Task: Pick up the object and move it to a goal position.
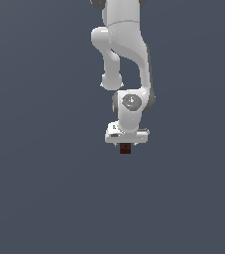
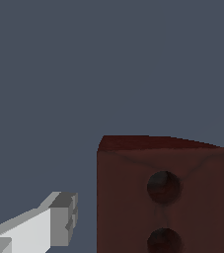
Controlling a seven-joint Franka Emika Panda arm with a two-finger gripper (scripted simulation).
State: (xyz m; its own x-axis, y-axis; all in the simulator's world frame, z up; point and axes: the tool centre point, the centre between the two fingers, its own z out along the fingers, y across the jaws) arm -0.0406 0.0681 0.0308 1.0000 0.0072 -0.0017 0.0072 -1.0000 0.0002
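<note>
Arm is reaching straight down in the exterior view; the maroon cube (image 1: 125,148) is sitting directly under the white gripper (image 1: 126,144), tucked against its underside and narrower than the hand. Whether the cube is resting on the bench (image 1: 39,198) or hanging clear of it cannot be told: no shadow or contact line is showing on the flat grey surface.

In the wrist view the cube (image 2: 163,195) is filling the near field, two dark round marks on its facing side. One pale finger (image 2: 49,225) is standing apart from the cube with an open gap showing; the other is only peeking in at the frame edge, right beside the cube's far side. So the jaws are parted, not clamped on the cube.

Risks, as judged: the cube is lying off-centre between the jaws, much closer to one finger. On closing, the near finger is likely to push it sideways or twist it first, giving a skewed hold that could slip during the carry.

Surroundings: nothing else is showing on the bench, no obstacle. No goal marker is visible either.
</note>
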